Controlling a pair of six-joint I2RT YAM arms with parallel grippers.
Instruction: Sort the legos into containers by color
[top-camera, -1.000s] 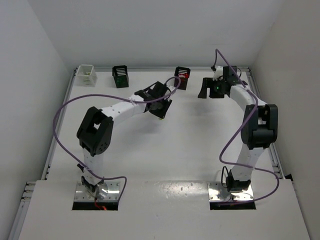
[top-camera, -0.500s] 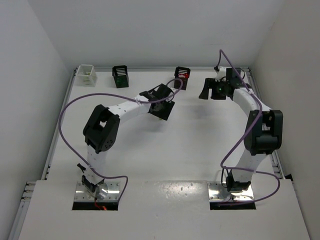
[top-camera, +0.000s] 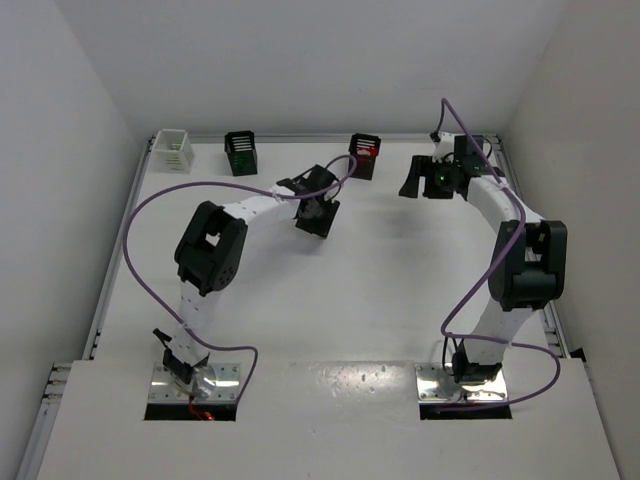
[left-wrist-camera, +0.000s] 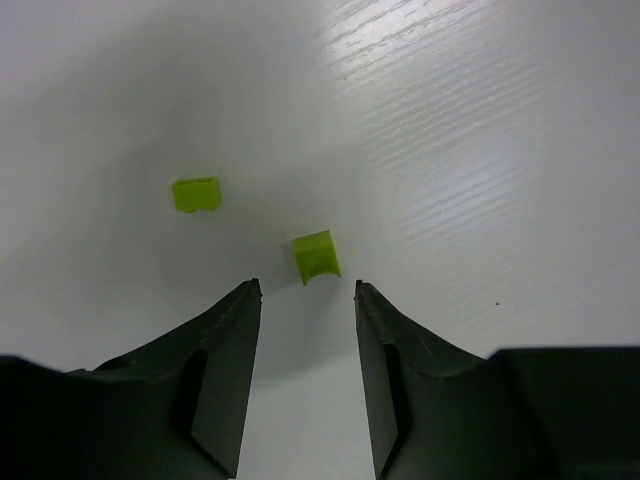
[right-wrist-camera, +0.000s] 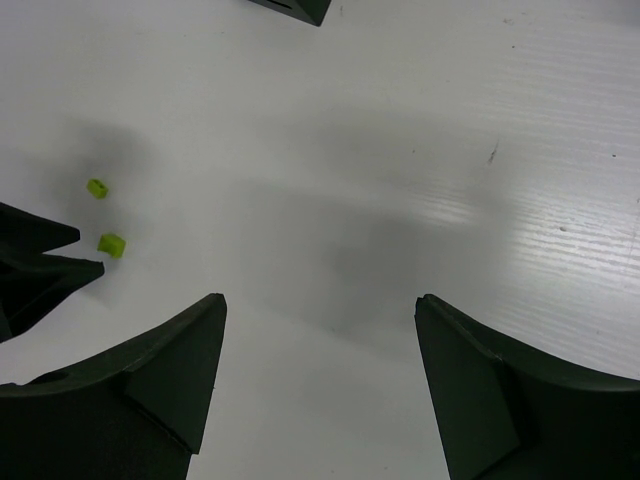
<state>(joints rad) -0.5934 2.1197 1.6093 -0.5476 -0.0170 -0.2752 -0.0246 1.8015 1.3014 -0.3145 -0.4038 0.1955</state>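
Two yellow-green legos lie loose on the white table, one (left-wrist-camera: 316, 256) just beyond my left gripper's (left-wrist-camera: 307, 288) tips and centred on the gap, the other (left-wrist-camera: 195, 193) farther off to the left. That gripper is open with nothing between its fingers. From above, the left gripper (top-camera: 316, 216) hovers mid-table and hides both bricks. My right gripper (right-wrist-camera: 320, 300) is open and empty over bare table; its view shows the same two legos (right-wrist-camera: 112, 244) (right-wrist-camera: 97, 187) and the left fingertips (right-wrist-camera: 45, 262). My right gripper (top-camera: 415, 182) hangs at the back right.
Along the back wall stand a white bin (top-camera: 172, 150), a black bin (top-camera: 240, 152) and a black bin (top-camera: 365, 156) holding something red. A corner of a black bin (right-wrist-camera: 295, 8) shows at the top of the right wrist view.
The left arm's elbow has swung forward and its gripper has turned and shifted slightly left over the bricks. The right arm has drawn back a little toward the right wall.
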